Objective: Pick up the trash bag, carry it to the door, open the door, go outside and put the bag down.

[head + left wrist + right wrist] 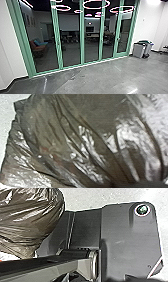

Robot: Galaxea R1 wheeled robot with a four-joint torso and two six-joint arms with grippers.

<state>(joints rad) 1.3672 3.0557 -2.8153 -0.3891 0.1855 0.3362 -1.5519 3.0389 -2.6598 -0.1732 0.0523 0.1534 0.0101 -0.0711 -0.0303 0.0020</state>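
A glass wall (82, 37) in green frames spans eleven to one o'clock ahead, across a grey floor (100, 77). Its panel near one o'clock looks like a door (125, 32); whether it leads outside, I cannot tell. The robot's dark base (120, 238) shows below the arms. Grey bins (140, 49) stand at two o'clock, by a white wall (147, 22). The brown bag (67, 136) is beside the base, nearer the left hand: its folds gather close to that wrist, suggesting its long axis hangs down from there. Whether either hand is spread, pressed together or pinching, I cannot tell.
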